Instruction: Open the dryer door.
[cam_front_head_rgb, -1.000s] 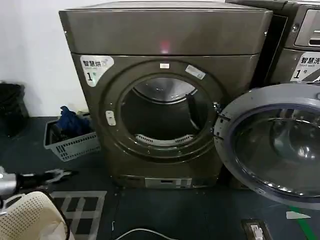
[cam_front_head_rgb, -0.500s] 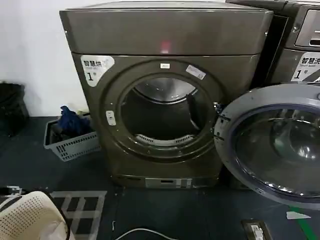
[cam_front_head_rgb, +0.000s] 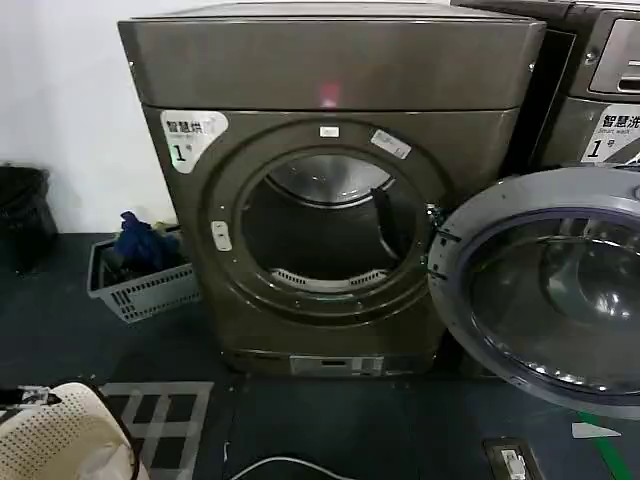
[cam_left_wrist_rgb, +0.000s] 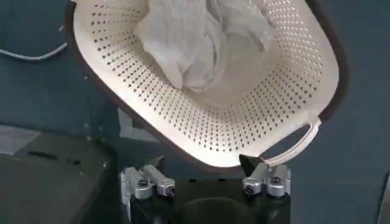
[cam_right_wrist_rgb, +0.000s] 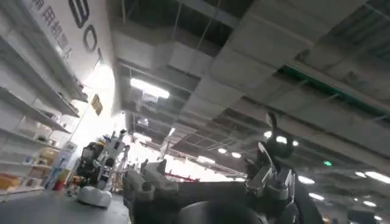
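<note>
The dryer door (cam_front_head_rgb: 545, 290) stands swung wide open to the right of the grey-brown dryer (cam_front_head_rgb: 330, 70). Its grey inner face and tinted glass face me. The round drum opening (cam_front_head_rgb: 325, 225) is uncovered, with the metal drum visible inside. My left gripper (cam_front_head_rgb: 25, 397) is low at the front left, far from the door. In the left wrist view the left gripper (cam_left_wrist_rgb: 201, 161) is open and holds nothing, hovering over a cream perforated basket (cam_left_wrist_rgb: 207, 79). My right gripper (cam_right_wrist_rgb: 210, 152) is open and holds nothing, pointing up at the ceiling.
The cream basket (cam_front_head_rgb: 60, 435) with a white cloth (cam_left_wrist_rgb: 195, 36) sits on the floor at front left. A grey crate of blue clothes (cam_front_head_rgb: 140, 275) stands left of the dryer. A second machine (cam_front_head_rgb: 600, 90) is behind the open door. A cable (cam_front_head_rgb: 280, 465) lies on the floor.
My left arm has drawn back from the floor ahead of the basket to the lower left edge. The door and dryer have not moved.
</note>
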